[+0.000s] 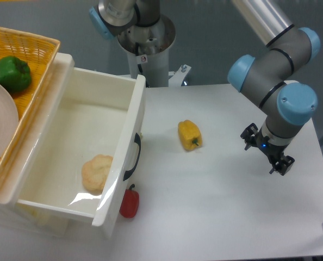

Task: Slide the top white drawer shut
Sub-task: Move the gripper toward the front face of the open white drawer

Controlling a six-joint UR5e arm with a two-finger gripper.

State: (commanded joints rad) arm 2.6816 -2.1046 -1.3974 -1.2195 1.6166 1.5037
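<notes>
White table, top white drawer open, unlabelled

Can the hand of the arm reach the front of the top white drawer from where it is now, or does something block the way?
Probably yes. The hand hangs over bare table on the right, and the top white drawer faces it. Only the yellow pepper lies between them, and the red pepper sits below the front.

Open bench lies between the tool, at 3 o'clock, and the top white drawer, pulled out at 9 o'clock. A yellow pepper lies near centre, between tool and drawer front. A red pepper sits at 7 o'clock, just beside the drawer front's lower corner, below the black handle.
</notes>
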